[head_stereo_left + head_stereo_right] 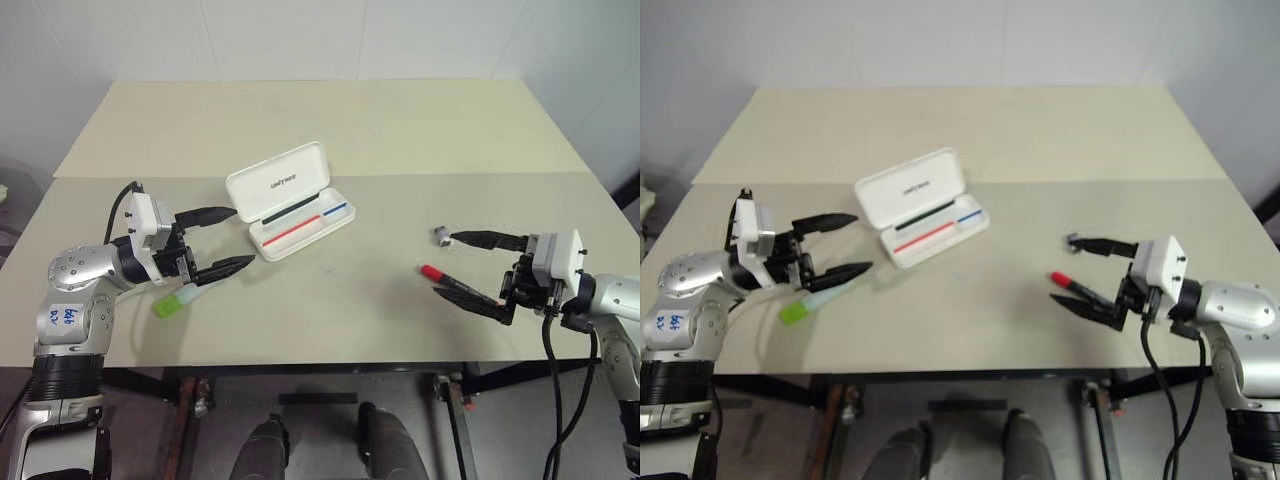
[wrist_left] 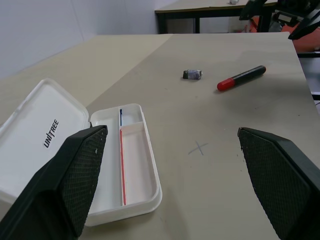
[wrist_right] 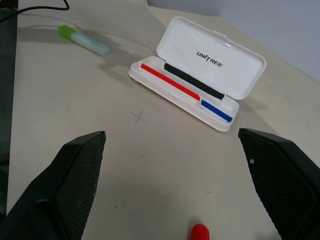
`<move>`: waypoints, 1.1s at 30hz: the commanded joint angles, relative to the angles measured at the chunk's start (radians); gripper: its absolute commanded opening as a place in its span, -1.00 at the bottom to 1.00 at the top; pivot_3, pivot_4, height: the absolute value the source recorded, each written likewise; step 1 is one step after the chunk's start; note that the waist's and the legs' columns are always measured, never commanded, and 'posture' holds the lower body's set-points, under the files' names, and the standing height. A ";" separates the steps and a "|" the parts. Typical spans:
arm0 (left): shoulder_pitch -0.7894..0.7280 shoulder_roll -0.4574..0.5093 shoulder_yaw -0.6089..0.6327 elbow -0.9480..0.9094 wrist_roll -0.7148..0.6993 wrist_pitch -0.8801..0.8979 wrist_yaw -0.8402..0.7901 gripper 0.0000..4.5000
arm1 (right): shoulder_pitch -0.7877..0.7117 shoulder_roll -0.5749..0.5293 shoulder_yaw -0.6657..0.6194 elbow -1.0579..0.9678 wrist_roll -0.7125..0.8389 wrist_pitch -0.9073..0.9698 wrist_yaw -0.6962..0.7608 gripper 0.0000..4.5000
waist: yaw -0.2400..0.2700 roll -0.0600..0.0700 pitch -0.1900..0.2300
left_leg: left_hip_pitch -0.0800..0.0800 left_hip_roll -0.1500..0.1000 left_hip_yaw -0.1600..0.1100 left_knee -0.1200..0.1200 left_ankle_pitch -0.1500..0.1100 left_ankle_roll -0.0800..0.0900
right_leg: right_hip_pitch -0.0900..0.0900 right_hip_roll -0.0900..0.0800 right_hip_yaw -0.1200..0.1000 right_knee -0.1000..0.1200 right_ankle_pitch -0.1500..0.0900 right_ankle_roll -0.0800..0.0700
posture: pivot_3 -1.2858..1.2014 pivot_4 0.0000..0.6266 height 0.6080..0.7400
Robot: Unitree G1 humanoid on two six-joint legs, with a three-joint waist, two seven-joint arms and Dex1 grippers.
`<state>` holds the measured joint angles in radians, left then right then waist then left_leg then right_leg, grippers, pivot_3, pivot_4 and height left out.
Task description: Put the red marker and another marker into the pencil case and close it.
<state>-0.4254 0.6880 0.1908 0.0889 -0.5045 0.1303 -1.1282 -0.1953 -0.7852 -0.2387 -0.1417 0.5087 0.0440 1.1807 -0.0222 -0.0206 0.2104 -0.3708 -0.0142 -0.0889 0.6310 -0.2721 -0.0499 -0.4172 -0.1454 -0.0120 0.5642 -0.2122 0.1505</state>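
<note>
The pencil case [image 1: 279, 181] lies open left of the table's middle, its lid tipped back and red and blue stripes showing in the tray [image 3: 175, 92]. The light-green marker [image 1: 176, 301] lies on the table at the left, beside the near finger of my left gripper [image 1: 243, 236], which is open and empty, pointing toward the case. At the right lies the red marker [image 1: 433, 272], red cap toward the centre, its black barrel partly under my right gripper [image 1: 444, 265], which is also open and holds nothing. The left wrist view shows the red marker [image 2: 241, 78] far beyond the case.
A small grey metal piece [image 1: 440, 235] lies by the right gripper's far fingertip. A faint pencilled cross [image 2: 199, 147] marks the table between the case and the red marker. A second table [image 1: 330, 120] adjoins behind. The front table edge [image 1: 320, 362] runs just below both arms.
</note>
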 commanded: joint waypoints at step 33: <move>-0.087 -0.119 -0.259 -0.077 0.293 0.176 0.307 -0.05 | -0.169 0.208 0.195 -0.064 -0.029 0.008 -0.109 1.00 | 0.005 0.000 0.000 | 0.000 0.002 0.000 0.000 -0.002 -0.001 | 0.000 0.004 0.002 0.002 0.001 0.000 | 0.03 -0.52 1.00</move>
<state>-0.4931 0.5773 -0.0584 0.0147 -0.2308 0.2925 -0.8412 -0.3582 -0.5818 -0.0420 -0.1648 0.4693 0.0556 1.0827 -0.0172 -0.0205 0.2104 -0.3705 -0.0116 -0.0892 0.6314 -0.2738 -0.0513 -0.4174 -0.1410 -0.0102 0.5659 -0.2115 0.1506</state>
